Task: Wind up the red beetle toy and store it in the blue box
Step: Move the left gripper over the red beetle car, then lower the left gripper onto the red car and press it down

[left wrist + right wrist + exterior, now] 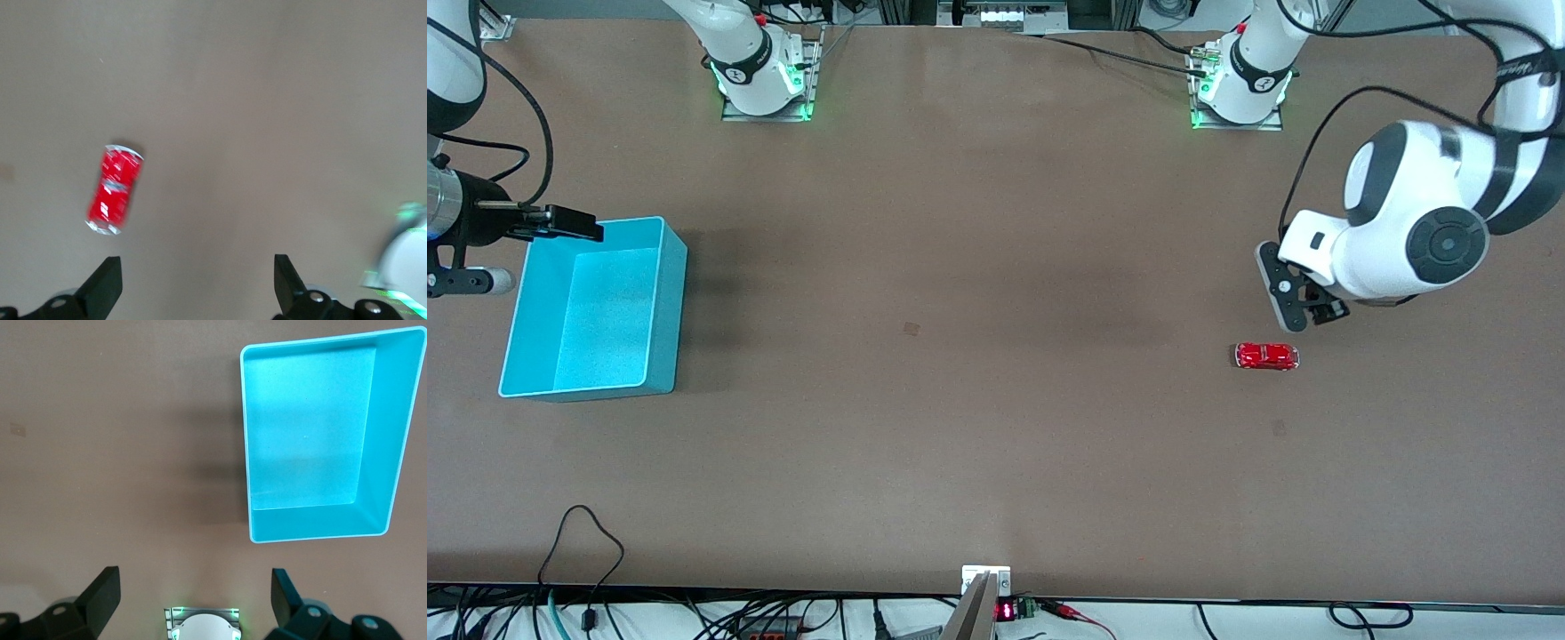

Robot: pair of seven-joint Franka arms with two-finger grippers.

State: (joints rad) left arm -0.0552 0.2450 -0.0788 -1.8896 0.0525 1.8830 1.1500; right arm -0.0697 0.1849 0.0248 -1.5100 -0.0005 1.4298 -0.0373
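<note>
The red beetle toy (1266,356) lies on its wheels on the brown table toward the left arm's end. My left gripper (1309,309) hangs open over the bare table just beside it. In the left wrist view the toy (115,190) sits off to one side of the open left gripper (198,280), outside the gap between its fingers. The blue box (667,302) stands empty toward the right arm's end. My right gripper (576,224) is open over the box's rim. The right wrist view shows the box (245,440) and the empty right gripper (197,597).
The two arm bases (763,80) (1240,89) stand along the table edge farthest from the front camera. Cables and a small device (985,582) run along the nearest edge. The right arm's base (202,623) shows between the right gripper's fingers.
</note>
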